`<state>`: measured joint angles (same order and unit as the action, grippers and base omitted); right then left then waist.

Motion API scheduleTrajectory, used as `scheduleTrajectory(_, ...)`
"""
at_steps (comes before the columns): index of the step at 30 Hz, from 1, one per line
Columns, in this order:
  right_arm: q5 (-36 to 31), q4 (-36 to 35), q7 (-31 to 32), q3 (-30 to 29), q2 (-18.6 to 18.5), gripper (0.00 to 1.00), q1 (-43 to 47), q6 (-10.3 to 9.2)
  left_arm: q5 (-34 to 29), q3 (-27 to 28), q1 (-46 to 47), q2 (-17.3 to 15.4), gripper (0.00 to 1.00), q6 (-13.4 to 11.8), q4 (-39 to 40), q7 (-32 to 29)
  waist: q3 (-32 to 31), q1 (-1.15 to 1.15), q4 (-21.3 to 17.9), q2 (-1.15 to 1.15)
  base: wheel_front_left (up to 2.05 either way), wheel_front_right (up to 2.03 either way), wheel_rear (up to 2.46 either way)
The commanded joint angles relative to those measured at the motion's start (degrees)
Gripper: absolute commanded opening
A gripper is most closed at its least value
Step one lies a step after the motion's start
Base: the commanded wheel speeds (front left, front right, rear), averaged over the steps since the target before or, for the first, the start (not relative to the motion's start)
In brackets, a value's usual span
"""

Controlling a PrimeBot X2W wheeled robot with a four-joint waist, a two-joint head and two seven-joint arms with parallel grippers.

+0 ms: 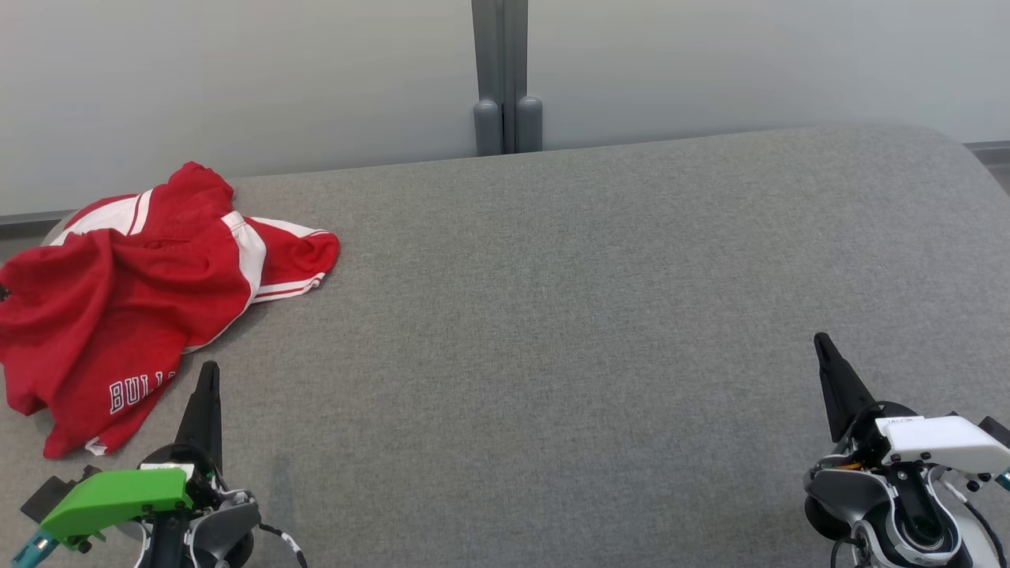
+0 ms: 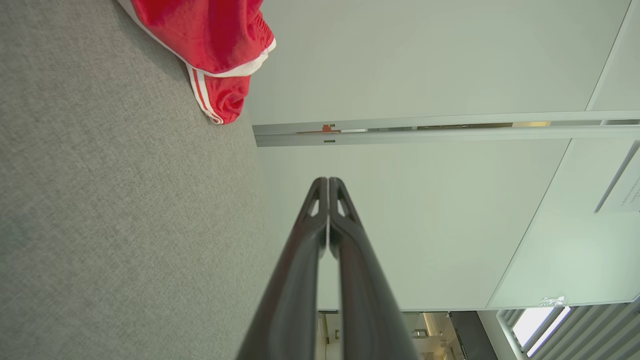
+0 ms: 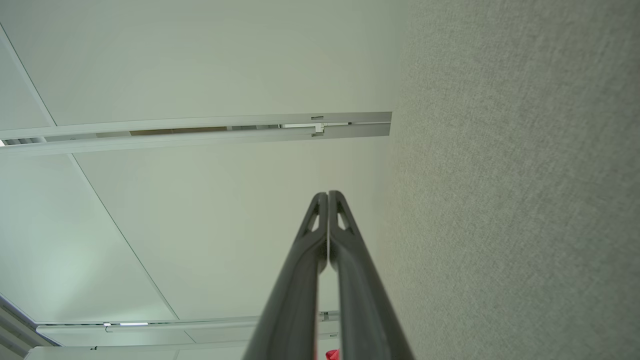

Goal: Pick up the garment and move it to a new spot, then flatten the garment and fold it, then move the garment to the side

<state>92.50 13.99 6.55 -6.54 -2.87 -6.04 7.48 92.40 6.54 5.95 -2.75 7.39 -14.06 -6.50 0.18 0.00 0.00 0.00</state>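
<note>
The garment (image 1: 134, 292), a bright red shirt with striped trim and white lettering, lies crumpled at the far left of the grey padded surface (image 1: 568, 315). Part of its striped hem (image 2: 215, 60) hangs into the top of the left wrist view. My left gripper (image 1: 209, 371) is shut with nothing in it, its tip just right of the shirt's lower edge and apart from it; its fingers (image 2: 320, 250) press together. At the lower right my right gripper (image 1: 821, 341) is also shut and empty, far from the shirt, fingers (image 3: 320, 260) closed.
A pale wall (image 1: 237, 79) runs behind the surface, with a grey post (image 1: 505, 79) at its middle. The grey surface stretches wide between the two grippers and rounds off at the far right corner (image 1: 963, 150).
</note>
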Motion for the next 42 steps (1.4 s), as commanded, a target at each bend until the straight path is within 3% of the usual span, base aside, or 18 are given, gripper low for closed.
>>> scheduleTrajectory(1,-0.2,0.1,0.1,0.0,0.0,0.00,-0.4,0.02,0.0,0.1,0.6,-0.2,0.00,0.3,0.1,-0.2,0.0,0.00,0.0,0.00,0.00,0.00,0.00)
scheduleTrajectory(2,0.0,0.2,-0.1,0.0,0.0,1.00,0.1,0.00,0.0,-0.1,-0.1,0.0,1.00,0.0,-0.1,0.1,0.0,0.00,0.0,0.00,0.00,0.00,0.00)
scheduleTrajectory(17,-3.4,1.0,-3.5,1.5,0.4,1.00,2.1,-0.01,-3.9,-2.1,-2.4,0.3,1.00,-0.2,0.3,3.5,0.0,0.00,0.0,0.00,0.00,0.00,0.00)
scheduleTrajectory(42,-29.5,-5.0,-9.3,3.1,0.2,1.00,2.9,0.00,-30.0,-8.4,-3.2,0.1,1.00,-6.0,7.4,9.3,0.4,0.00,0.2,0.00,0.00,0.00,0.00)
